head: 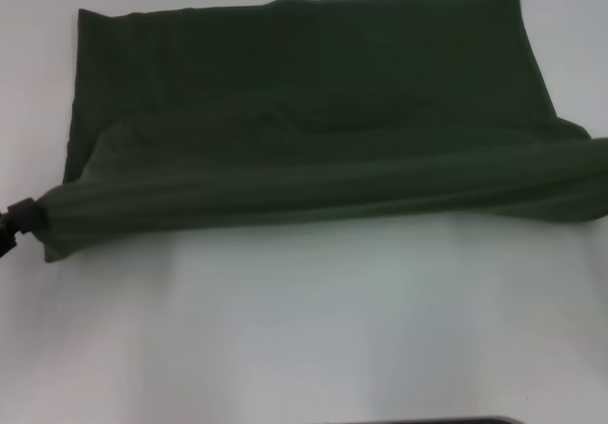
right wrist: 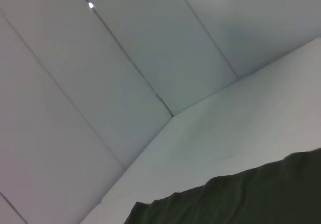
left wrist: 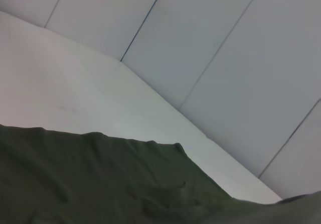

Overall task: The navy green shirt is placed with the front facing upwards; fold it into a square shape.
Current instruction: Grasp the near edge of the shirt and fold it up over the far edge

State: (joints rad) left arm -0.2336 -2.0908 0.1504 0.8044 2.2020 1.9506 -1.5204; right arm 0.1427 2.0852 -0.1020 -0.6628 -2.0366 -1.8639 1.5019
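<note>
The near edge of the dark olive-green cotton shirt is lifted off the white table into a stretched roll. The left gripper, low at the table's left edge, is clamped on its left end; its far half lies flat toward the far edge.

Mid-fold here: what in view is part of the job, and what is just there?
Job:
- navy green shirt, near edge lifted and stretched
- left gripper at the shirt's left corner

Not part:
- white table
- panelled wall
- dark strip at the near edge
</note>
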